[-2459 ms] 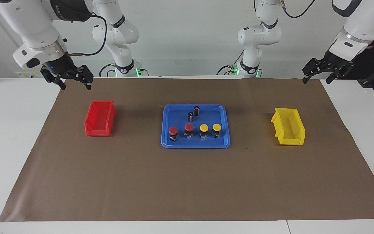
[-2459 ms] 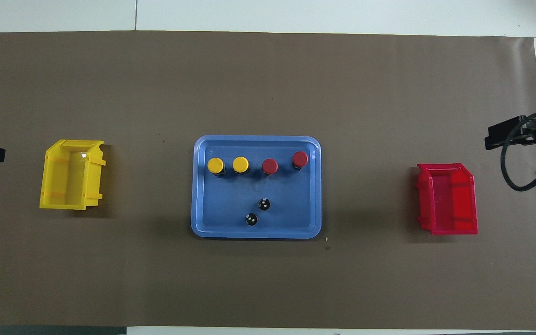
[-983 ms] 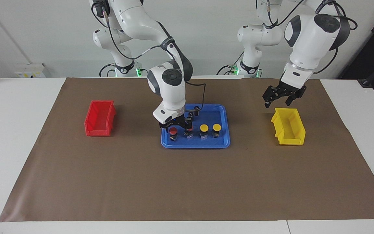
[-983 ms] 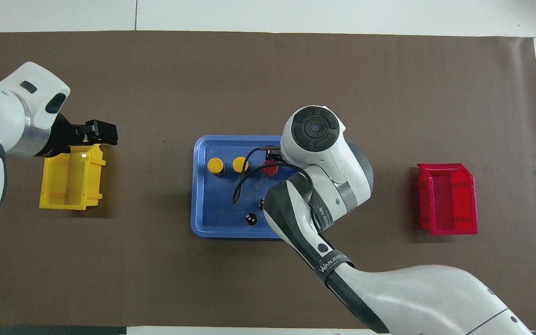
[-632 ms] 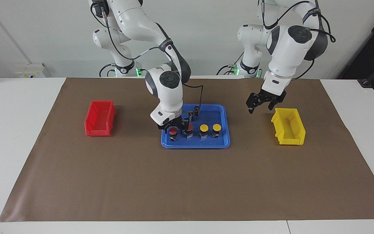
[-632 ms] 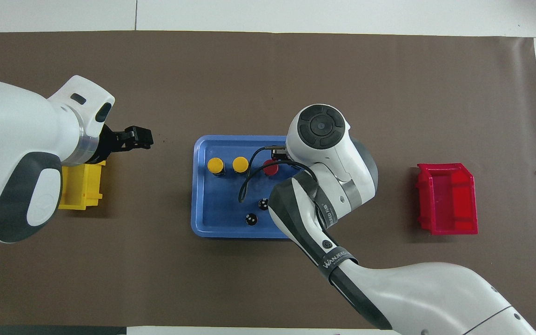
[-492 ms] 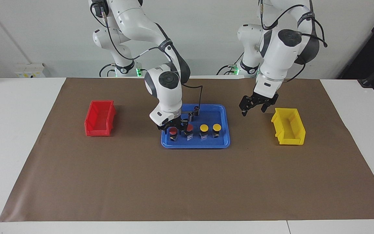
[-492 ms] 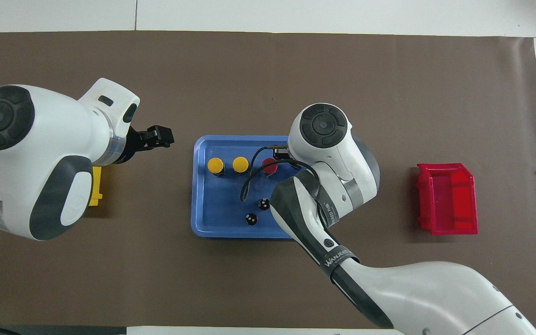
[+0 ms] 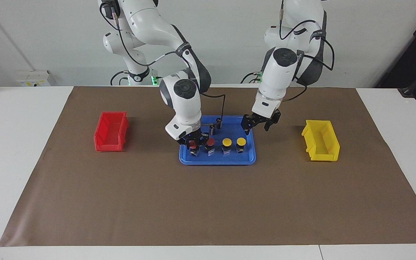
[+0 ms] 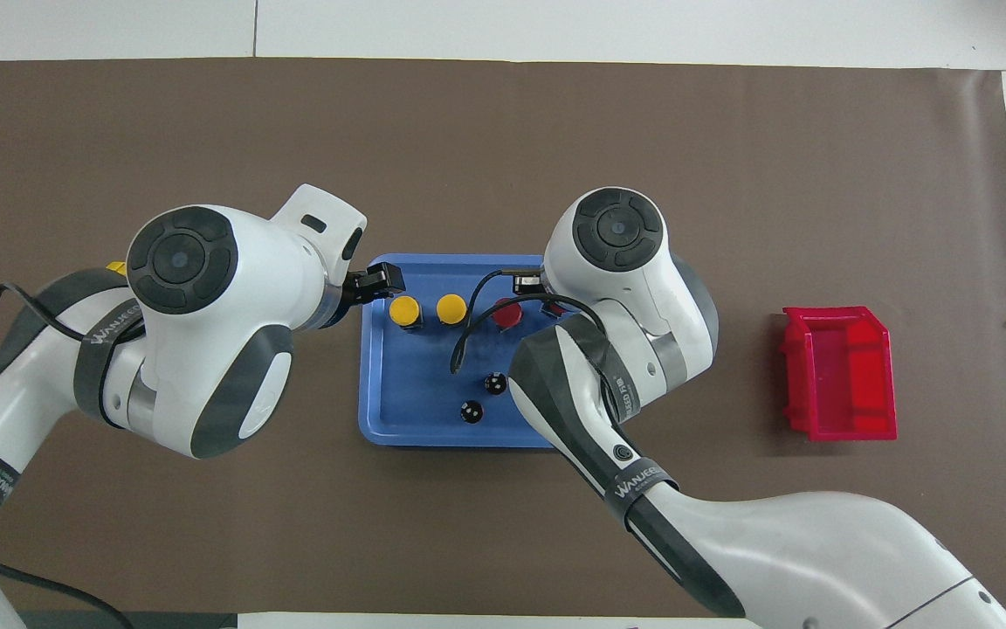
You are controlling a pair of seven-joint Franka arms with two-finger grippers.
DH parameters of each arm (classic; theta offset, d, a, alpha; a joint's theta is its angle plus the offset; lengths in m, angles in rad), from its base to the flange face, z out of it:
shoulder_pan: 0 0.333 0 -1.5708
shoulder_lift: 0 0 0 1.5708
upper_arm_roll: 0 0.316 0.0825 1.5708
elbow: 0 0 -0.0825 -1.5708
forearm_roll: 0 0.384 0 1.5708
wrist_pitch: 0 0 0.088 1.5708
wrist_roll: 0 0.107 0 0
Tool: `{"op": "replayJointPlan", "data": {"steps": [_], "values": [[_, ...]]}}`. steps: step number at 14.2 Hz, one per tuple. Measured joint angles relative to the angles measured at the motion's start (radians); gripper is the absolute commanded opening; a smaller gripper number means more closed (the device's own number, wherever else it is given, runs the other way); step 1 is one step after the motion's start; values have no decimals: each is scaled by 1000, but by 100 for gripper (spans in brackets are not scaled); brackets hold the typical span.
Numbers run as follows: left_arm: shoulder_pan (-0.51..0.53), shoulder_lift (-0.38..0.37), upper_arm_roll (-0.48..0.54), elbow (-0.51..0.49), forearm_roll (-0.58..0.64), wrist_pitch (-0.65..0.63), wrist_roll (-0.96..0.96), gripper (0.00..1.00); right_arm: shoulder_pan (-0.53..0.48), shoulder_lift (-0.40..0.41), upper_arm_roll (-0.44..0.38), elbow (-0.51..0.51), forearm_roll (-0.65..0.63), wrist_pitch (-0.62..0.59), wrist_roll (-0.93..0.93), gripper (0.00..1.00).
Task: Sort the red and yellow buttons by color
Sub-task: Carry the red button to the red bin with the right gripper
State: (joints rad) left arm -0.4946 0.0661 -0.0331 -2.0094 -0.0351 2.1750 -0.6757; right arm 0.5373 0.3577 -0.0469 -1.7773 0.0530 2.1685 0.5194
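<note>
- Both arms have swung in from the table's ends, and now they crowd the blue tray at the middle of the brown mat.
- Down goes the right gripper, clenched on the red button at the right arm's end of the row; a moment ago those fingers stood apart around its cap.
- That button looks as if it still sits on the tray, not yet lifted.
- Its twin, the second red button, stands just beside it, untouched.
- Next along the row come the two yellow buttons, one beside the second red button and the other toward the left arm's end of the tray.
- Over that end of the tray hangs the left gripper, fingers spread and empty, having come across from above the yellow bin.
- Two dark cylinders sit nearer the robots on the tray; they are no part of the sort.
- Step in hand, by the look of it: the first pick, red side.
- Next move calls for a straight lift clear of the neighbouring red cap, then a carry to the red bin at the right arm's end.
- Left gripper likely needs to drop onto the nearest yellow cap and close.
- Both bins show nothing inside so far.
</note>
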Motion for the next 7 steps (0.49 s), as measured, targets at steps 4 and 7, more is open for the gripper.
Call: {"op": "replayJointPlan", "data": {"steps": [4, 7], "values": [[-36, 29, 1, -30, 0, 55, -42, 83, -167, -149, -6, 23, 4, -195, -240, 5], [-48, 69, 1, -33, 0, 89, -49, 83, -331, -300, -10, -43, 6, -307, -462, 5]]}}
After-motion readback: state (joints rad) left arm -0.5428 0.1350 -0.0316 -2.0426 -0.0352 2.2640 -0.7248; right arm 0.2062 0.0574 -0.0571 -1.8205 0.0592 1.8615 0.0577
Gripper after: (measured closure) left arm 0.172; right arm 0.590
